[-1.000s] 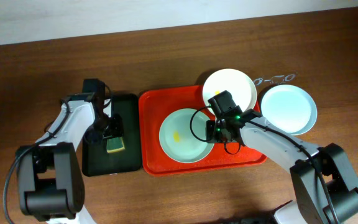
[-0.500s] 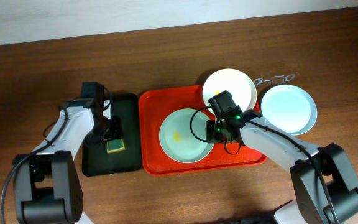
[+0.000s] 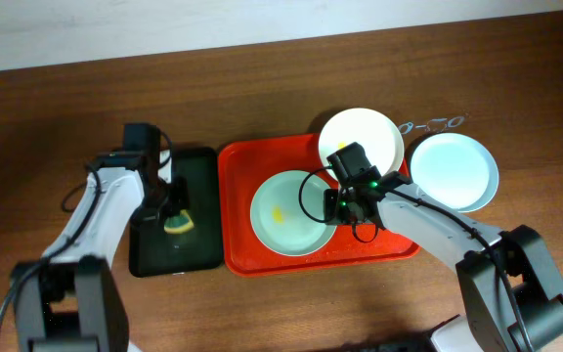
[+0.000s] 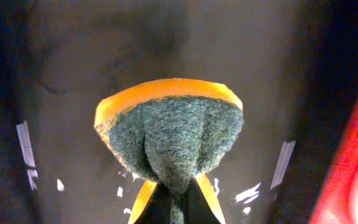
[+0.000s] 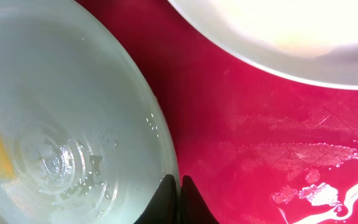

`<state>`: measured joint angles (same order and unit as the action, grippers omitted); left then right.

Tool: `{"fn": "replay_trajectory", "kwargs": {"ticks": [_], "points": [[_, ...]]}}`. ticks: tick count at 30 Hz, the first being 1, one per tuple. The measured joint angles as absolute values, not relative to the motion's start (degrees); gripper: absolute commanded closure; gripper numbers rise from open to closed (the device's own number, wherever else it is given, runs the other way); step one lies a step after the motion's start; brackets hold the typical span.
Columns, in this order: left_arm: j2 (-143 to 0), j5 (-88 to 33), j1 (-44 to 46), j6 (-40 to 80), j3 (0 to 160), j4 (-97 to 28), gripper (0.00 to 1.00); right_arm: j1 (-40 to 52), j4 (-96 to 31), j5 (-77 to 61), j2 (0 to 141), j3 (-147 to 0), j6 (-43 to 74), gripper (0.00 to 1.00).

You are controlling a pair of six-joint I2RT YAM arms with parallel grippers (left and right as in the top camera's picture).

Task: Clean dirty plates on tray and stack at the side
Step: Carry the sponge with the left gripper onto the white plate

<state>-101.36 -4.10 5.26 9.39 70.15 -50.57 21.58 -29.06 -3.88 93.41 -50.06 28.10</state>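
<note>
Red plastic fills the middle of the wooden surface point(image 3: 86, 108): the tray point(image 3: 238, 196), with a smaller black tray point(image 3: 201, 166) just beside it on the left.

The pale green plate point(image 3: 286, 212) lies flat in the tray and has a small yellow smear point(image 3: 279, 215) near its centre. The white plate point(image 3: 360, 137) sits at the tray's far right corner, overlapping the raised rim. The pale blue plate point(image 3: 454, 171) rests outside the tray on the wood, just to the right of the white one.

The left fingers point(image 3: 174, 210) are over the black tray, pinched tight on a sponge point(image 3: 178, 223). In the left wrist view the sponge point(image 4: 169, 137) is squeezed into a fold, with its green scouring face toward the camera and a yellow-orange layer arching over the top. Whether the sponge touches the black tray I cannot tell.

The right fingers point(image 3: 332, 207) are at the right edge of the pale green plate. In the right wrist view they point(image 5: 169, 202) are closed together on that plate's rim point(image 5: 166, 155), with wet streaks on the tray floor point(image 5: 260, 155) beside them.
</note>
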Motion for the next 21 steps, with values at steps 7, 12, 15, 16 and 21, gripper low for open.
{"fn": "replay_trajectory", "kwargs": {"ticks": [7, 12, 15, 16, 21], "points": [[-94.19, 1.5, 16.56, 9.43, 74.28, -50.98, 1.0, 21.58, -29.08, -6.63, 93.41, -50.06, 29.26, 0.96], [-94.19, 1.98, 17.12, 11.31, 74.28, -51.0, 1.0, 21.58, -28.95, -7.64, 93.41, -50.06, 32.1, 0.96], [-94.19, 1.98, 17.15, 11.79, 74.28, -51.03, 1.0, 22.09, -28.16, -7.6, 94.0, -50.06, 33.93, 0.96], [-94.17, 1.98, 17.15, 11.79, 74.28, -51.03, 1.0, 22.35, -28.1, -7.6, 94.24, -50.06, 34.24, 0.96], [-94.52, 3.29, 17.15, 12.01, 76.9, -54.39, 1.0, 22.61, -27.51, -7.57, 95.13, -50.06, 34.59, 0.96]]}}
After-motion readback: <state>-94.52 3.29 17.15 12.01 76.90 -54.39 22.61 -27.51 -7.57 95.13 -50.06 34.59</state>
